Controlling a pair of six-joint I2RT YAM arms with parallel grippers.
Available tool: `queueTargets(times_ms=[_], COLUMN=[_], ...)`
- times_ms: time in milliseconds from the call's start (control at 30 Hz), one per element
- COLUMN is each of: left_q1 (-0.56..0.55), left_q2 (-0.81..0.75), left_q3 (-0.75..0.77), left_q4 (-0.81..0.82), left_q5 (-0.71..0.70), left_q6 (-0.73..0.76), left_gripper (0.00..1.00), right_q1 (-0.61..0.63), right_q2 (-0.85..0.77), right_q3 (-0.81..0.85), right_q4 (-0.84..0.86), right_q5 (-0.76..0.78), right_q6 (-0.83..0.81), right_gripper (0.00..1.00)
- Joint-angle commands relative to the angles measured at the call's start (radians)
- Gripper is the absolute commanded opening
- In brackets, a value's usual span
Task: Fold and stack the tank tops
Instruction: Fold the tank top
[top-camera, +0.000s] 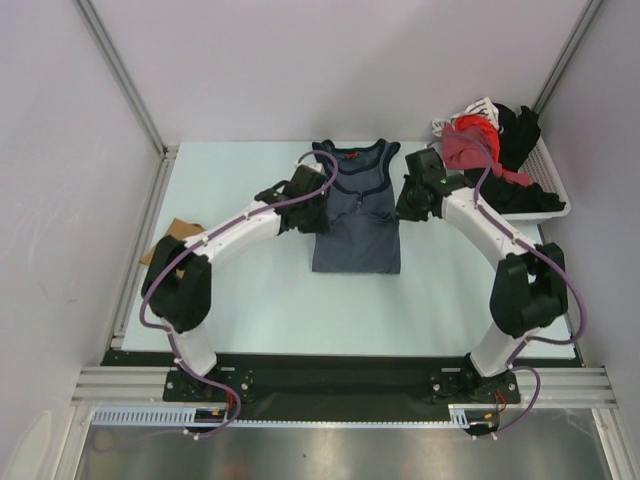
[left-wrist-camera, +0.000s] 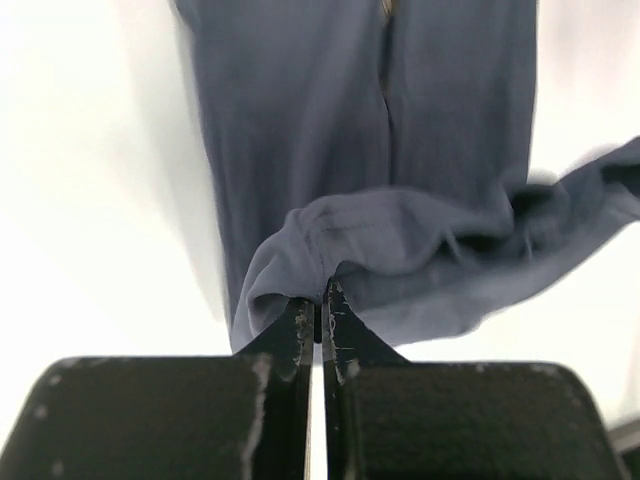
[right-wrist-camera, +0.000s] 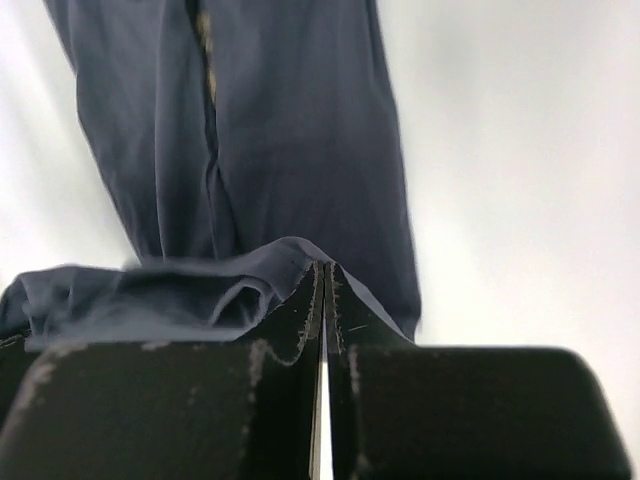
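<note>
From above, a soft, dark-trimmed slate-blue tank top (top-camera: 356, 215) is seen partly lifted mid-table, flanked by the left gripper (top-camera: 316, 205) and right gripper (top-camera: 408, 200). A white slatted plastic basket (top-camera: 540, 213) at the far right is heaped with red, black and white garments (top-camera: 465, 145). In the left wrist view, the fingers (left-wrist-camera: 295, 335) are pinched tight on a bunched fold of the top. In the right wrist view, its other edge is clamped likewise.

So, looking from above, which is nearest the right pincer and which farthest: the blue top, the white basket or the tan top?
1. The blue top, in the middle of the table; the right pincer is pinching its edge.
2. The white basket, at the back on the right.
3. The tan top, far across at the left edge.
</note>
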Motion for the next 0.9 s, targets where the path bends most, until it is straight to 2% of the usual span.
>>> queueTargets(times_ms=[0, 167, 467, 733, 833, 867], left_q1=[0.044, 0.093, 0.155, 0.176, 0.181, 0.182], left_q2=[0.074, 0.18, 0.309, 0.403, 0.431, 0.447], left_q3=[0.135, 0.259, 0.435, 0.514, 0.547, 0.557], left_q4=[-0.036, -0.034, -0.054, -0.051, -0.056, -0.054], left_q5=[-0.006, 0.016, 0.066, 0.101, 0.102, 0.103], left_q6=[0.048, 0.069, 0.098, 0.092, 0.089, 0.089], left_gripper=[0.0, 0.0, 0.0, 0.01, 0.04, 0.08], right_q1=[-0.03, -0.065, -0.124, -0.134, -0.138, -0.139], right_q2=[0.084, 0.215, 0.336, 0.443, 0.505, 0.52], right_q3=[0.136, 0.251, 0.426, 0.53, 0.585, 0.595], right_q4=[0.005, -0.016, -0.039, -0.045, -0.052, -0.048], right_q5=[-0.012, -0.019, -0.059, -0.091, -0.107, -0.108], right_q6=[-0.041, -0.052, -0.074, -0.08, -0.081, -0.083], right_gripper=[0.0, 0.0, 0.0, 0.0, 0.0, 0.03])
